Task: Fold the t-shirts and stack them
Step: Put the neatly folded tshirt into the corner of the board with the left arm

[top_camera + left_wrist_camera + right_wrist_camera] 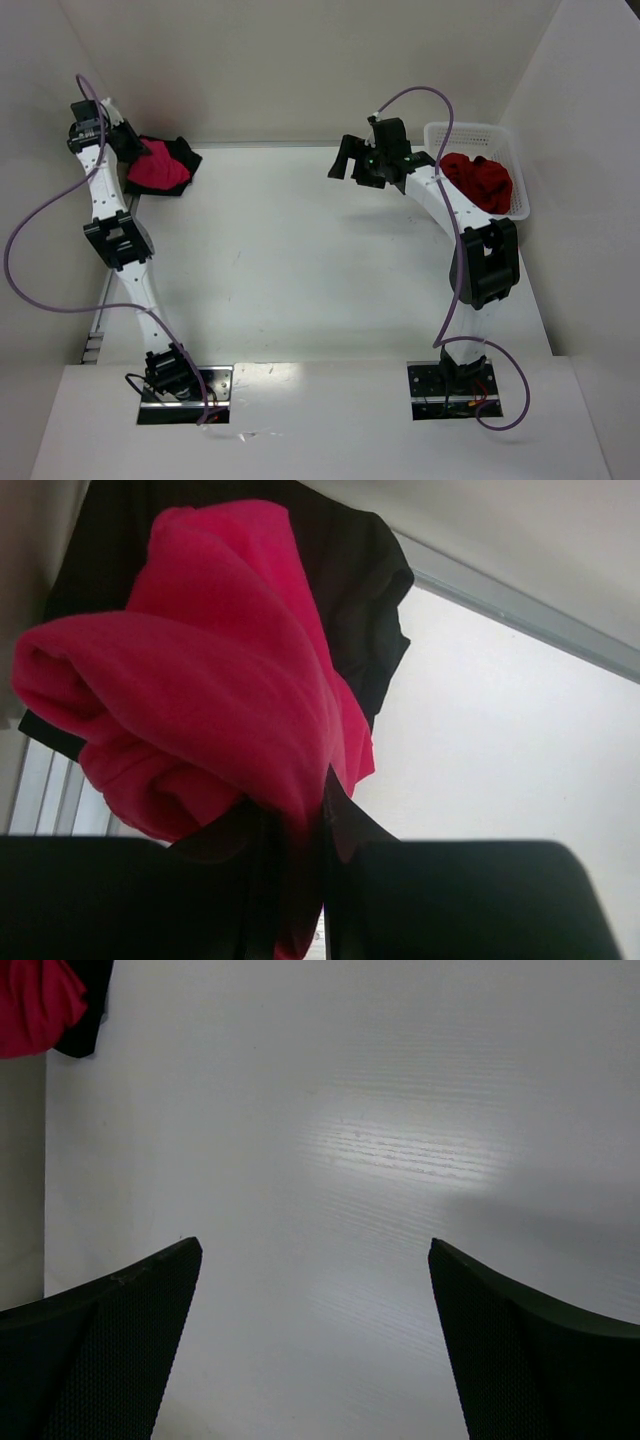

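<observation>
White table [290, 270] runs from our two arm bases out to pale walls on three sides. Closest to us in the right wrist view, the right tool [315, 1250] stands with its two dark fingers [110, 1350] spread wide and nothing between them. Only bare table lies under and ahead of it. Seen from above, this tool hangs over the far half of the table, pointing left. Behind it and off to its right, a white lattice basket [522, 195] sits by the wall. The darker red t-shirts [480, 178] are heaped inside it, well apart from the open fingers.

On our other side, the left tool [300, 845] is clamped on a fold of the crimson-pink t-shirt [200, 700]. The cloth runs down between its fingers [480, 900] and swells into a loose, rolled bundle just ahead of them. Past that bundle the black t-shirt [355, 570] lies spread out, showing beyond and to the right of the pink cloth.

From above, we see the left tool reaching into the far left corner of the table. There the pink shirt sits over the black one, whose edges show around it. We cannot tell whether the pink bundle rests on the black cloth or hangs just clear of it. Both shirts also show far ahead of the right tool, to its left.
</observation>
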You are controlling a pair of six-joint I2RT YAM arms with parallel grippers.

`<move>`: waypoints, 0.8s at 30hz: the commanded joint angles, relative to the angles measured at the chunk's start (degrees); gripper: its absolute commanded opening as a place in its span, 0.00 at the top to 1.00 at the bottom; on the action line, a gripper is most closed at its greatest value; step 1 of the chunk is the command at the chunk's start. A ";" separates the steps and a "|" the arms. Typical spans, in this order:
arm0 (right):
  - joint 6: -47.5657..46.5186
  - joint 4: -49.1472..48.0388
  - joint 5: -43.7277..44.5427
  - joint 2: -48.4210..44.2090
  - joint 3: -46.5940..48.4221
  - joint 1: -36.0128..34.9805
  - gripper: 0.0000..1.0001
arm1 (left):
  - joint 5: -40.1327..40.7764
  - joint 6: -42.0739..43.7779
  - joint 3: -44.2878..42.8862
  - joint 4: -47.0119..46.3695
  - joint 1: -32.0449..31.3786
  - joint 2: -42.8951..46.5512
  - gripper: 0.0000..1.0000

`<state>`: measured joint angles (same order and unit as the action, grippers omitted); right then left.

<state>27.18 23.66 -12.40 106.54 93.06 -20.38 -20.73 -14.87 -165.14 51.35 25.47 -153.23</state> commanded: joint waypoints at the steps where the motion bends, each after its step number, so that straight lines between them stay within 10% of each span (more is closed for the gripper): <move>1: -0.11 -0.46 -0.43 0.42 2.48 -0.36 0.00 | -0.71 0.81 -2.20 -0.20 -1.30 1.35 0.89; 15: -0.11 -1.60 0.10 -1.86 -0.51 -0.36 0.00 | -18.37 -5.16 -6.77 -6.44 -1.22 4.00 0.89; 24: 0.42 -1.60 0.10 -1.87 -1.03 -0.36 0.00 | -9.16 -3.07 -4.93 -2.93 3.09 0.65 0.89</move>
<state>27.22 23.59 -12.64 106.52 92.27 -20.38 -33.06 -19.55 -169.18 48.27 28.12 -152.92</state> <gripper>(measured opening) 0.999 0.232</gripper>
